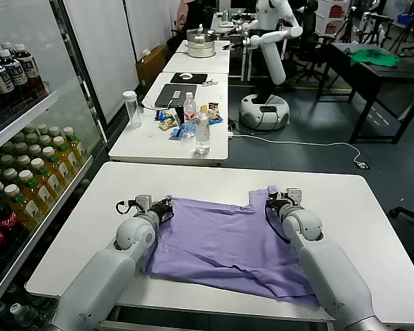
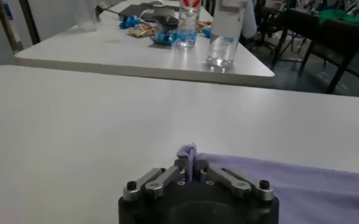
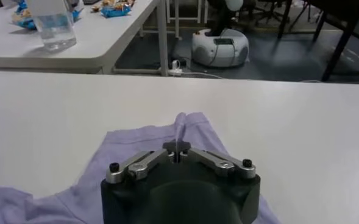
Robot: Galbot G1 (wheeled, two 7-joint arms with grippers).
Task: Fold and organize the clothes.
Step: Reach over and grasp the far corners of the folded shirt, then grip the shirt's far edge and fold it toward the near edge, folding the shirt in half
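Both grippers pinch far-edge corners of the thin lavender T-shirt (image 1: 224, 241) lying rumpled mid-counter (image 1: 372, 227): left gripper (image 1: 167, 205) and right gripper (image 1: 270, 202) each clamped on fabric. Folding has barely begun; no fold made yet.

Our own arms cover the T-shirt's (image 1: 228, 241) left and right edges in the head view, so we cannot see how the cloth lies beneath them. The shirt's near hem is partly behind our right forearm. In the left wrist view the shirt runs off the frame's edge. The snack wrappers (image 1: 171, 124) on the far table (image 1: 141, 141) are too small to read.
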